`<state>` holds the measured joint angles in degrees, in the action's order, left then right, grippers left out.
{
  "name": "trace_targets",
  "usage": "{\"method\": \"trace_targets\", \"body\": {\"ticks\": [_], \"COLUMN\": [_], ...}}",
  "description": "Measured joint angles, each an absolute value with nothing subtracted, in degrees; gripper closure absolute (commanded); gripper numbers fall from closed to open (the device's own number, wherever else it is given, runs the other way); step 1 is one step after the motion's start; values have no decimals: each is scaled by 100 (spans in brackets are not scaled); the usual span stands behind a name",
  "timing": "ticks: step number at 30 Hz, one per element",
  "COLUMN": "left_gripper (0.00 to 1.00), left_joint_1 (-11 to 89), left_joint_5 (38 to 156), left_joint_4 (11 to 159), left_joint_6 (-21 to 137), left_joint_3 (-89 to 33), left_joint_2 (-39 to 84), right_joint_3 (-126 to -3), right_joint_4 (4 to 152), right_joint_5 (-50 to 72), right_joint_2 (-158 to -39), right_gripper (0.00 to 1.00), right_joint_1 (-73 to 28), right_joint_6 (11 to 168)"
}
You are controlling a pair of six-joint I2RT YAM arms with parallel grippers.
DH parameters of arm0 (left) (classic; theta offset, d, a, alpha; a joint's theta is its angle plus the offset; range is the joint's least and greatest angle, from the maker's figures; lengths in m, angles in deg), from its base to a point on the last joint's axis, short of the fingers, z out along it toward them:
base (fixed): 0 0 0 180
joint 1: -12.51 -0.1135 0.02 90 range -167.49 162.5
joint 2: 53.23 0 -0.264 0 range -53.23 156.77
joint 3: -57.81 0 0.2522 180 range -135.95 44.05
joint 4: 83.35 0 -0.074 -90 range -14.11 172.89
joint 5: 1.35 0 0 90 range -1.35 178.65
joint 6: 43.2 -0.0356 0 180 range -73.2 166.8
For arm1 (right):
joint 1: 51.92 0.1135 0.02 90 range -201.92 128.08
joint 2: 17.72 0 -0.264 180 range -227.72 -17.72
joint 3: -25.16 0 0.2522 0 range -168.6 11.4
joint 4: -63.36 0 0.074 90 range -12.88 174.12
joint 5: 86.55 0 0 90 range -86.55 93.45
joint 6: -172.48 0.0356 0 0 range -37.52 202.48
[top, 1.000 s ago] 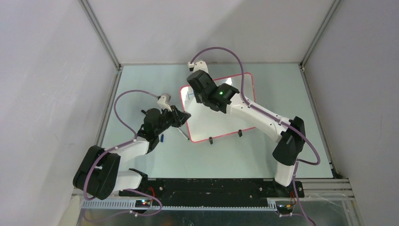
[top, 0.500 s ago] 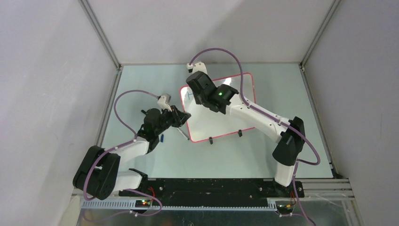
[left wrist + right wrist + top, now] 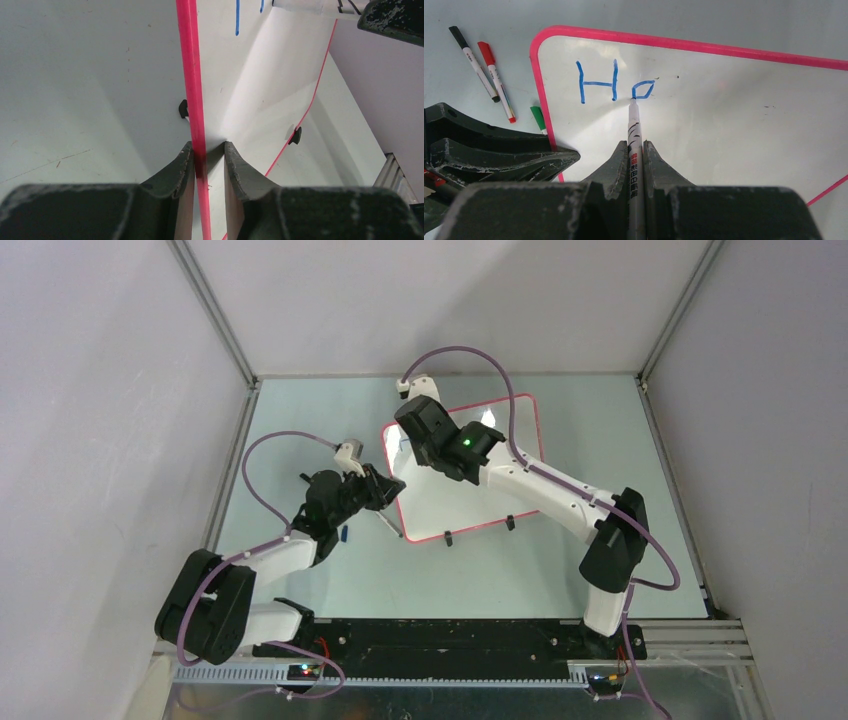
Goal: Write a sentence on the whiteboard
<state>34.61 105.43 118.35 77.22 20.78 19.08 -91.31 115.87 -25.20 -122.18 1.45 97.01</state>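
The whiteboard [image 3: 455, 508], white with a red frame, lies tilted on the table. Blue lettering of the sentence [image 3: 614, 82] reads "Ho" near its top left corner. My right gripper [image 3: 635, 145] is shut on a thin white marker [image 3: 634, 125] whose blue tip touches the lower left of the "o". In the top view the right gripper [image 3: 425, 432] hangs over the board's far left corner. My left gripper [image 3: 206, 150] straddles the board's red frame [image 3: 192, 90], shut on that edge, at the board's left side [image 3: 388, 490].
A black marker [image 3: 474, 62], a red marker [image 3: 496, 82] and a green marker [image 3: 538, 119] lie on the table beside the board's left edge. A small blue piece [image 3: 344, 533] lies by the left arm. Two black feet [image 3: 448, 537] stick out at the board's near edge.
The right wrist has crept slightly left and toward me across the board's far corner. The left arm holds still on the frame.
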Motion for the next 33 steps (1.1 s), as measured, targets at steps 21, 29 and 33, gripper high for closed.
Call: {"method": "trace_targets", "body": {"ticks": [21,29,33], "left_gripper": [92,92,92], "left_joint_1": [3468,3474,3474], "left_joint_5": [10545,10545,10549], "left_joint_4": [11831,11831,11833], "left_joint_6": [7717,7717,7717], "left_joint_3": [2078,2078,2078], "left_joint_2": [1886,1884,1880], "right_joint_3": [-8952,-8928,-8821], "right_joint_4": [11678,11676,11657], "right_joint_5": [-2563,-2563,-2559], "right_joint_2": [-12068,-12022,-11917], "right_gripper": [100,100,100], "right_joint_1": [83,42,42], "right_joint_6": [9753,9795,9793]}}
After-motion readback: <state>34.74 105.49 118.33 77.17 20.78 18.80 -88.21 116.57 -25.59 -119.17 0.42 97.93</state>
